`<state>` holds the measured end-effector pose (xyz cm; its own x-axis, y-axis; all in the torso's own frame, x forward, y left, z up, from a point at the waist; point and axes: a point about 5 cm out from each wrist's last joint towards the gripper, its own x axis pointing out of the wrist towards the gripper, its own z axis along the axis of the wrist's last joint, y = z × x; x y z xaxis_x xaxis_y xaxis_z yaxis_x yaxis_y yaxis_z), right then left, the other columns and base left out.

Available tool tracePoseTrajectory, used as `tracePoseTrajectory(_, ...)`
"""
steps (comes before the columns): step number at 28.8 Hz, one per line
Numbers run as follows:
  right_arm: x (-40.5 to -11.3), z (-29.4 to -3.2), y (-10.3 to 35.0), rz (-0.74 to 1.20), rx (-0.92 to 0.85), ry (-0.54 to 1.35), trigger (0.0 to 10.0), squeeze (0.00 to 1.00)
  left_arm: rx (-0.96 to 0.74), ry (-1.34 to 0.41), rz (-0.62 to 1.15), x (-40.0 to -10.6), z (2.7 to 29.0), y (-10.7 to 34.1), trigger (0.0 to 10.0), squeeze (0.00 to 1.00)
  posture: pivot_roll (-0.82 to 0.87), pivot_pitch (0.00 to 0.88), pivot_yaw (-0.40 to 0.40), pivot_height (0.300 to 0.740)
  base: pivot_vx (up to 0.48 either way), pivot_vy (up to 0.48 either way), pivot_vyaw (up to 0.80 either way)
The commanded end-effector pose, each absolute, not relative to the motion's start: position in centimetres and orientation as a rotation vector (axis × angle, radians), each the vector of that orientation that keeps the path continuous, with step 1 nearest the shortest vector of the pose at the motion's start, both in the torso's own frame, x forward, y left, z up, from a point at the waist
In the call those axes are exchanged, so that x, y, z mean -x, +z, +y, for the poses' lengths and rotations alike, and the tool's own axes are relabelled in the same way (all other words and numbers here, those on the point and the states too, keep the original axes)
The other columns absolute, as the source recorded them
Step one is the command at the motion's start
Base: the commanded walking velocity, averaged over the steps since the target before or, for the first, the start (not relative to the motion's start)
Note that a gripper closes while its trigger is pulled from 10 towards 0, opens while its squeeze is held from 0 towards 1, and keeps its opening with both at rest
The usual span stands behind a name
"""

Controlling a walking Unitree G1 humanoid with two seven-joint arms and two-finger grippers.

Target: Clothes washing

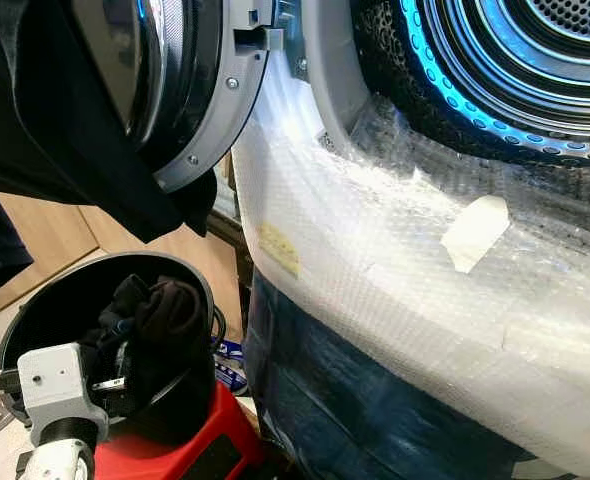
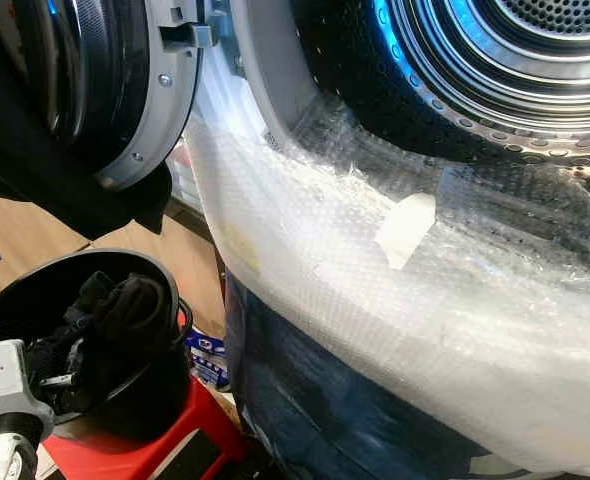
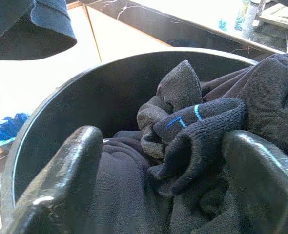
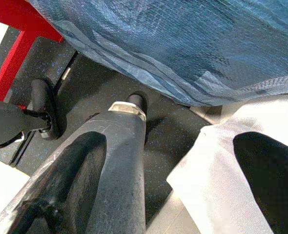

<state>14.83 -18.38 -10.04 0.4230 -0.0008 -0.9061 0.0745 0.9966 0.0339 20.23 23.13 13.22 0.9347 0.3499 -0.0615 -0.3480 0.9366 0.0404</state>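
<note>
Dark clothes (image 1: 160, 315) heaped in black bucket (image 1: 45, 300) on red stool (image 1: 175, 450); left gripper (image 3: 168, 161) spread around them; open washer door (image 1: 190, 90) overhead, right gripper's (image 4: 183, 170) grip unclear.

Bright daylight, blue drum (image 1: 535, 60) glow, sharp.

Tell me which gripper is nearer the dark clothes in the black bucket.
Left. The left gripper is inside the black bucket, its open fingers straddling the dark clothes. The right gripper hangs low beside the washing machine, over the floor.

Glossy black bucket (image 1: 35, 300), knitted dark socks (image 3: 197, 126)
</note>
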Motion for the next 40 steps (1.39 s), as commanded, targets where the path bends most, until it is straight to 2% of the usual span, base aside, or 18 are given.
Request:
tracePoseTrajectory(1, -14.1, -18.4, -10.3, 1.156, -0.076, -0.055, 10.0, 0.0, -0.037, 0.366, 0.107, -20.1, 23.2, 12.6, 0.0, 0.0, 0.2, 0.138, -0.025, 0.74, 0.0, 0.0, 0.0)
tracePoseTrajectory(12, -13.8, -18.5, -10.4, 1.165, -0.075, -0.06, 10.0, 0.0, -0.037, 0.343, 0.124, -20.6, 22.4, 12.3, 0.0, 0.0, 0.19, 0.144, -0.027, 0.74, 0.0, 0.0, 0.0)
tracePoseTrajectory(28, -13.9, -18.9, -10.3, 1.162, -0.048, -0.046, 10.0, 0.0, -0.018, 0.328, 0.136, -21.0, 21.7, 11.9, 0.0, 0.0, 0.19, 0.101, -0.036, 0.74, 0.0, 0.0, 0.0)
tracePoseTrajectory(40, -13.8, -18.9, -10.4, 1.164, -0.045, -0.042, 10.0, 0.0, -0.004, 0.324, 0.125, -21.0, 21.4, 12.1, 0.0, 0.0, 0.19, 0.125, -0.041, 0.74, 0.0, 0.0, 0.0)
